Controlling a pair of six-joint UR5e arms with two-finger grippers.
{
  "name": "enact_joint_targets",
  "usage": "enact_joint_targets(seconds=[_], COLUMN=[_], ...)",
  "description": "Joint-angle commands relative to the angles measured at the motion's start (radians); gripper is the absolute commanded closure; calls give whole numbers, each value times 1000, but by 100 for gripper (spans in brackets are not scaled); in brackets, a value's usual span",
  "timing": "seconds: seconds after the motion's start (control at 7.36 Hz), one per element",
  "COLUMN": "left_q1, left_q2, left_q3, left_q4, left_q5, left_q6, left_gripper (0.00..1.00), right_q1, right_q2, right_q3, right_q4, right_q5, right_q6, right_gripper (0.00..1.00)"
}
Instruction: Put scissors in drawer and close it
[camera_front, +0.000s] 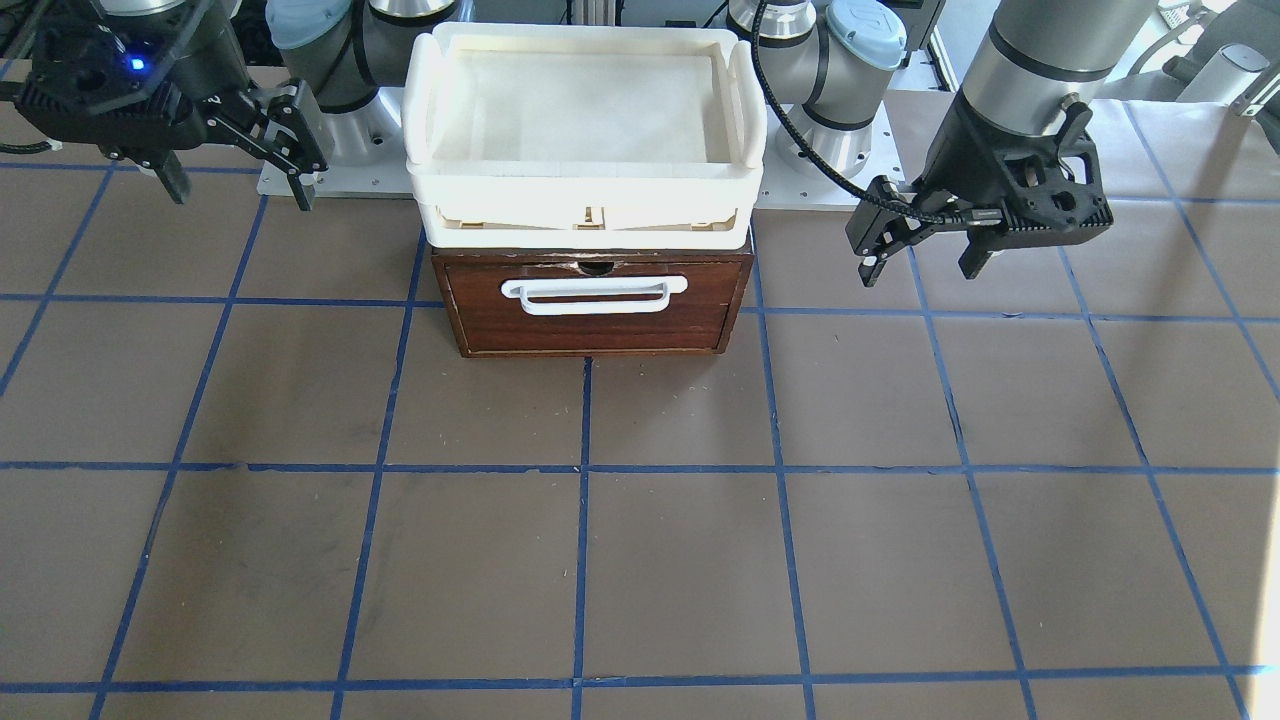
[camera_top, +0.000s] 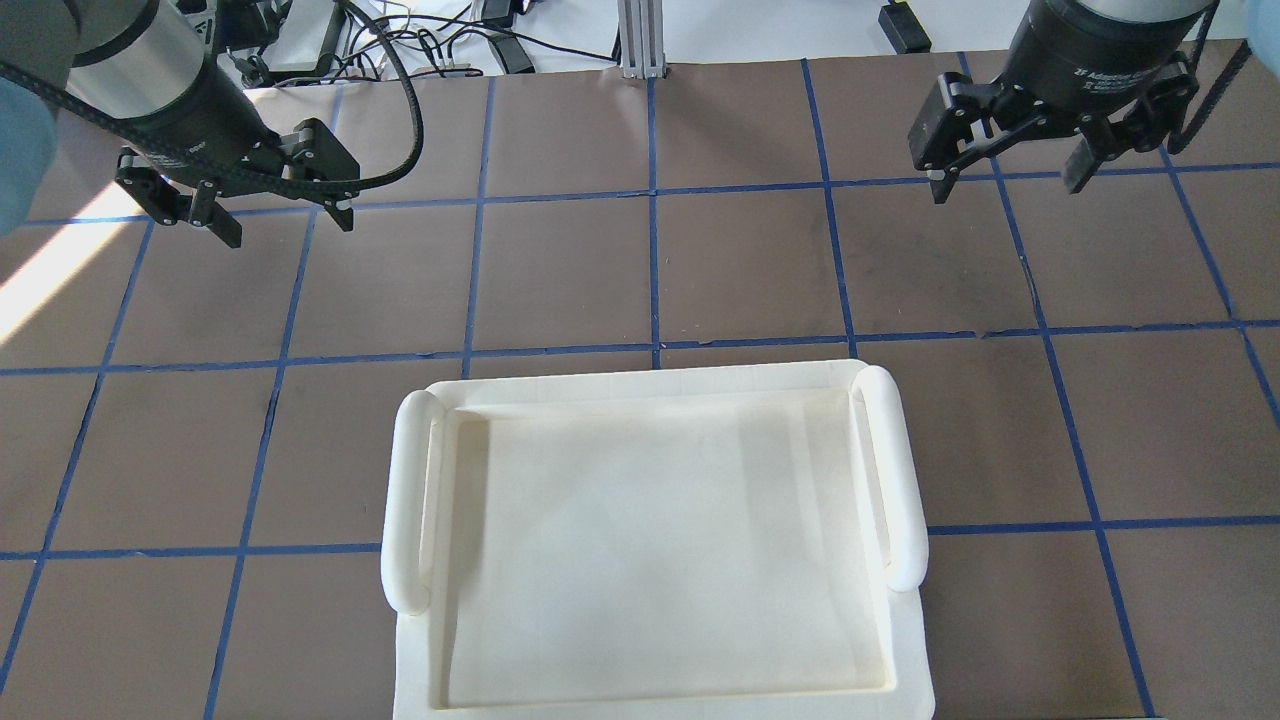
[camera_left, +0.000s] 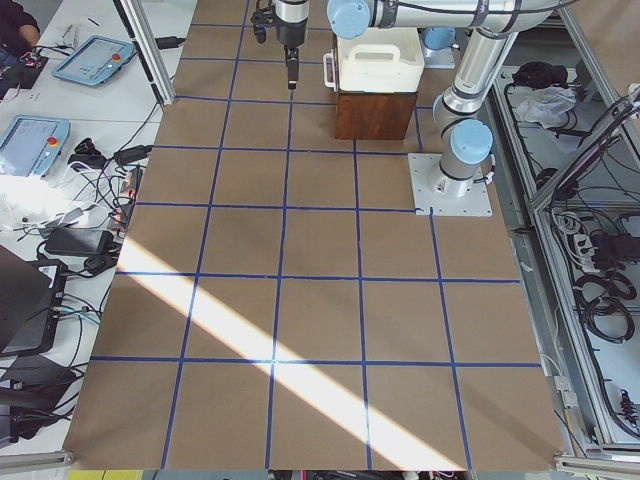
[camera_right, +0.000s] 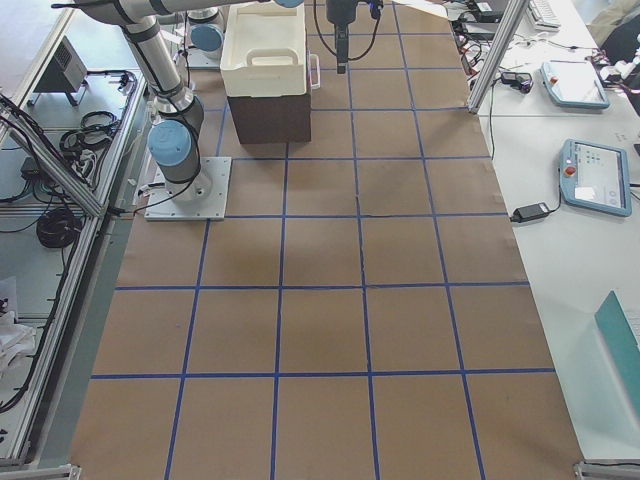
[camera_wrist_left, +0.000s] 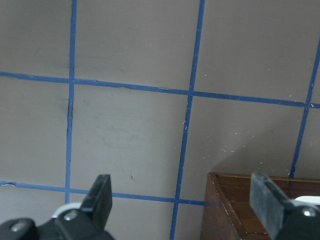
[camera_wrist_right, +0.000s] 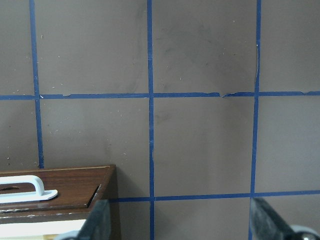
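The dark brown wooden drawer (camera_front: 600, 330) stands at the robot's side of the table, pushed in flush, its white bar handle (camera_front: 595, 296) facing outward. No scissors show in any view. My left gripper (camera_front: 915, 258) hangs open and empty above the table beside the drawer; it also shows in the overhead view (camera_top: 288, 222). My right gripper (camera_front: 240, 172) hangs open and empty on the drawer's other side, as the overhead view (camera_top: 1005, 185) shows too. The left wrist view catches a drawer corner (camera_wrist_left: 250, 205); the right wrist view shows the drawer front (camera_wrist_right: 70, 185) and handle.
Stacked cream-white plastic trays (camera_front: 585, 195) sit on top of the drawer box and hide it in the overhead view (camera_top: 410, 500). The brown table is marked with a grid of blue tape (camera_front: 585, 470). The arm bases stand behind the trays.
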Motion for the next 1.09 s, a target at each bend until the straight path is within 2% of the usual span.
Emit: enact_joint_targets(seconds=[0.0,0.95], left_q1=[0,6], left_q2=[5,5], left_q3=[-5,-7], left_q4=[0,-5], left_q5=[-3,8], left_q6=[1,1], left_gripper=[0,0], right_q1=[0,0], right_q2=[-3,-10], right_q3=[1,6], right_q4=[4,12], right_q5=[-1,10], right_q6=[1,1], right_gripper=[0,0])
